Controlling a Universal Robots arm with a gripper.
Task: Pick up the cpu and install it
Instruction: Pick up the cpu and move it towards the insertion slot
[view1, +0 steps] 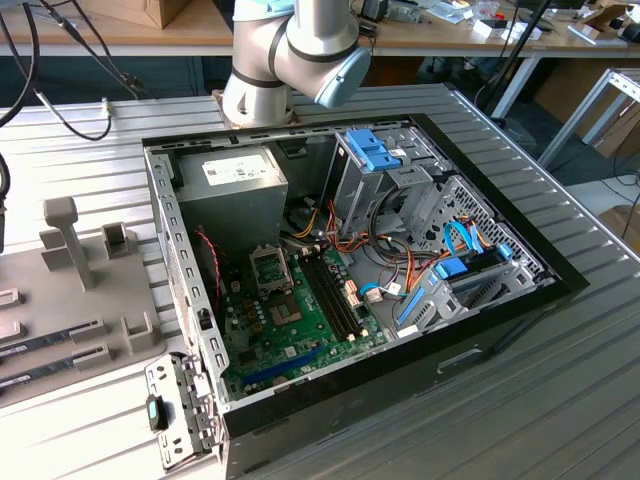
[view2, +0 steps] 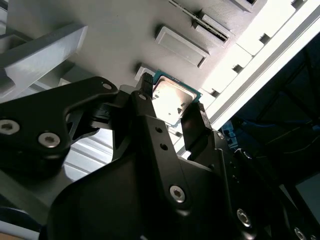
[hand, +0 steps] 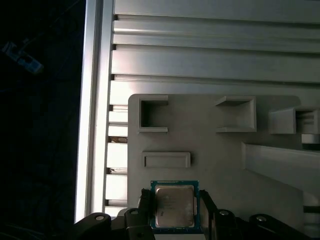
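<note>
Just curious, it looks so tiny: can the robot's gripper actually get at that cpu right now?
Probably yes: the gripper is right at the cpu, at the grey tray, with nothing between them.

Silver-grey tubular metal arm (view1: 300, 35), pale blue joint cap (view1: 340, 80); matt black linked-plate gripper (view2: 172, 97) bore round silver screws (view2: 48, 139).

This looks like a robotics lab or electronics workshop. A Universal Robots arm (view1: 290, 45) stands at a ribbed aluminium worktop (view1: 560, 400). On it are an opened desktop computer case (view1: 400, 372) and a grey moulded parts fixture (view1: 100, 300). Cluttered wooden benches (view1: 100, 35) line the back.
</note>
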